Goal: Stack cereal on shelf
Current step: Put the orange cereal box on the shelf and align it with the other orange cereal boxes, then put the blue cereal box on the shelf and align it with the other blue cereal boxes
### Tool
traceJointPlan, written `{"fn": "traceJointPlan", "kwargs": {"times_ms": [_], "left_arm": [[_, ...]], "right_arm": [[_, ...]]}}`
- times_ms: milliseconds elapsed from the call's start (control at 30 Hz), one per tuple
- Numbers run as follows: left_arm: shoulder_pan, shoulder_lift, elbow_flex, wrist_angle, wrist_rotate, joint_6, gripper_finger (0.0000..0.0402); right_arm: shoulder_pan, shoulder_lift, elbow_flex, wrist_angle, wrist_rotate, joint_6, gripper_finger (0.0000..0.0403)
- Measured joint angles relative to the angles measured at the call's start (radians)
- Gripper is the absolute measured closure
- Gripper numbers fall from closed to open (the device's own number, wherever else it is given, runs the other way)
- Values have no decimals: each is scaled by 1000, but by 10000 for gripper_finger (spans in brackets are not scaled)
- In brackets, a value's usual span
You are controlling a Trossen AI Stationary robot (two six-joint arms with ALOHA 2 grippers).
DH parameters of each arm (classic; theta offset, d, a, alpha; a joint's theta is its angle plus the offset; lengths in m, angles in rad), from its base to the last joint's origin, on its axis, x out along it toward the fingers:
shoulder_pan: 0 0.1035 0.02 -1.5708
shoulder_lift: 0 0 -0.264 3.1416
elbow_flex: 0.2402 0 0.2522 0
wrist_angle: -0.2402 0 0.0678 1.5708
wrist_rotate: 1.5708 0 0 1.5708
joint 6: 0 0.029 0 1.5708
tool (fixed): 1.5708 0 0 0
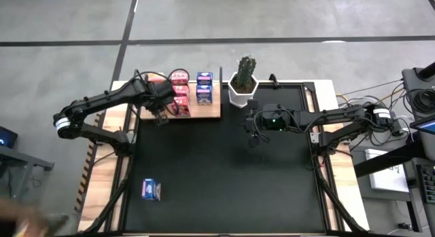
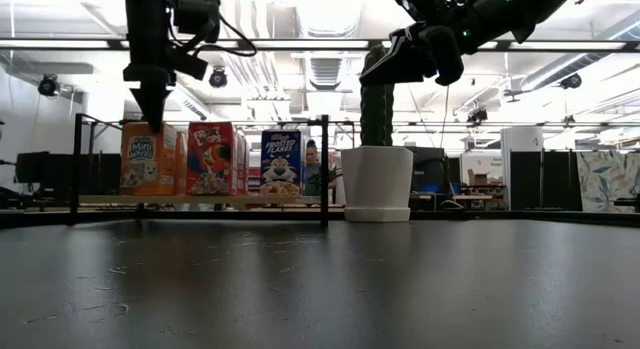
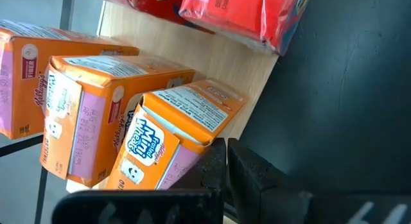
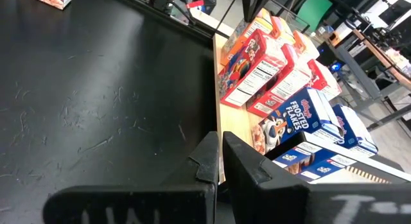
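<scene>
High view: left gripper (image 1: 161, 119) pinched shut, empty, over the shelf (image 1: 204, 111) by the orange boxes (image 3: 122, 128); right gripper (image 1: 253, 138) shut mid-mat; one blue box (image 1: 151, 189) unshelved.

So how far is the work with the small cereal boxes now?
Mostly done: orange, pink-red and blue small cardboard boxes stand on the light-wood shelf board. Nothing is held: the left hand, above the shelf's front, and the right hand are shut and empty. One blue box remains on the black mat.
</scene>
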Motion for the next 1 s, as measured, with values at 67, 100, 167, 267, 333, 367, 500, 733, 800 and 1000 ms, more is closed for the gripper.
{"fn": "traceJointPlan", "kwargs": {"times_ms": [67, 100, 167, 267, 333, 367, 500, 733, 800, 1000], "left_arm": [[0, 0, 0, 8, 0, 0, 402], [0, 0, 0, 11, 0, -1, 402], [0, 0, 0, 17, 0, -1, 402], [0, 0, 0, 17, 0, -1, 402], [0, 0, 0, 17, 0, 0, 402], [0, 0, 0, 17, 0, -1, 402], [-2, 0, 0, 16, 0, 0, 402], [-3, -3, 43, 9, 0, 54, 402], [-3, -3, 81, 9, 0, 75, 402], [-3, -13, 210, 70, 87, 91, 402]], "right_arm": [[0, 0, 0, 0, 0, 0, 392], [0, 0, 0, 0, 0, 0, 392], [0, 0, 0, 0, 0, 0, 392], [0, 0, 0, 0, 0, 0, 392], [0, 0, 0, 0, 0, 0, 392], [0, 0, 0, 0, 0, 0, 392], [0, 0, 0, 0, 0, 0, 392], [0, 0, 0, 0, 0, 0, 392], [0, 0, 0, 0, 0, 0, 392], [0, 0, 0, 0, 0, 0, 392]]}}
